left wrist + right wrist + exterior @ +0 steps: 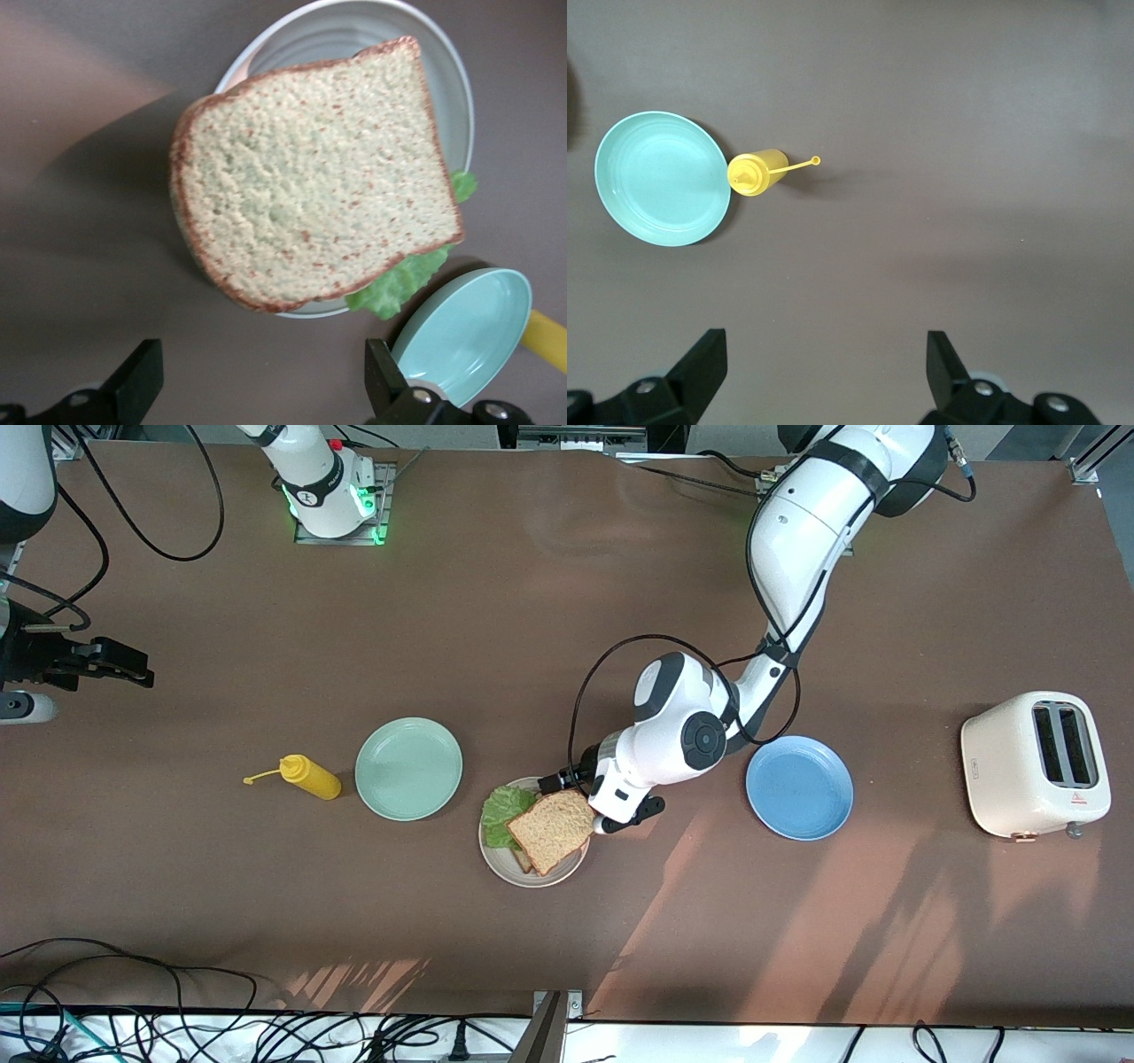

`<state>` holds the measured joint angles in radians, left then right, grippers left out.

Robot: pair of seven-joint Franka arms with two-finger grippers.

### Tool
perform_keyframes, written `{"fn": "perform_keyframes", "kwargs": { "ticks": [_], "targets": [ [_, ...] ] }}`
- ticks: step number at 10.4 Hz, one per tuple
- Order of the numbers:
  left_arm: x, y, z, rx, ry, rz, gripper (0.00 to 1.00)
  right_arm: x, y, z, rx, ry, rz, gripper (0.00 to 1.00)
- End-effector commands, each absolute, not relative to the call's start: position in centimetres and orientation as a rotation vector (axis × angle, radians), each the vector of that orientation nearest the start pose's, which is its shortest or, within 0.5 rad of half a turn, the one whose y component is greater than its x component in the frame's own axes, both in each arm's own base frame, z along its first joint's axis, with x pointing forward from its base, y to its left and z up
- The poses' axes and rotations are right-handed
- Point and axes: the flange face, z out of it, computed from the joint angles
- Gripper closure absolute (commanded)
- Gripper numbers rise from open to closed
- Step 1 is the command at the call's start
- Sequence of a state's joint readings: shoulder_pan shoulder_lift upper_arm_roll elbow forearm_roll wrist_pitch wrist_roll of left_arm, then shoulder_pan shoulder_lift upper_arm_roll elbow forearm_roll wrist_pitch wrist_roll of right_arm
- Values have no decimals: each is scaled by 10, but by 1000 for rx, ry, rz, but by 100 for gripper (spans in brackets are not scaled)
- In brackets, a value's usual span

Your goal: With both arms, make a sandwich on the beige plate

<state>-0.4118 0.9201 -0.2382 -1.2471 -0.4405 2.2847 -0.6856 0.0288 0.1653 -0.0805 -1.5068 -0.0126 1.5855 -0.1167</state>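
The sandwich sits on the beige plate (532, 879): a top slice of brown speckled bread (551, 828) lies over a ruffled green lettuce leaf (505, 808), and a corner of a lower slice (523, 859) shows beneath. My left gripper (595, 801) is open and empty, low at the plate's edge toward the left arm's end. The left wrist view shows the bread (310, 177), lettuce (399, 288) and plate (354, 35) just ahead of the gripper (261, 372). My right gripper (133, 669) is open and empty, waiting over bare table at the right arm's end; it also shows in its wrist view (824, 363).
A mint-green plate (408, 768) lies beside the beige plate, with a yellow squeeze bottle (310, 776) lying beside it. A blue plate (799, 786) and a cream toaster (1035, 764) stand toward the left arm's end. The right wrist view shows the mint plate (662, 177) and bottle (757, 171).
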Motion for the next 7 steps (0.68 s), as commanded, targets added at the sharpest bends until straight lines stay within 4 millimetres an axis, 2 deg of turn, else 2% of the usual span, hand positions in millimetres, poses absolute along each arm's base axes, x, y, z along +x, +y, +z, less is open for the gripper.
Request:
{"fn": "perform_keyframes", "kwargs": {
  "ticks": [1,4,6,7],
  "targets": [
    [644,-404,273,-3466,-674,441,0,602,-28,563,-3165,-85,129,0],
    [659,-342,341,-3365,-667,420,0,602,-28,563,-3165,-85,129,0],
    [653,-302,397,-3222,-554,333,0,603,-28,564,-3165,-85,127,0],
    [651,-289,416,-3149,-503,254,0,603,-28,564,-3165,-85,127,0]
  ]
}}
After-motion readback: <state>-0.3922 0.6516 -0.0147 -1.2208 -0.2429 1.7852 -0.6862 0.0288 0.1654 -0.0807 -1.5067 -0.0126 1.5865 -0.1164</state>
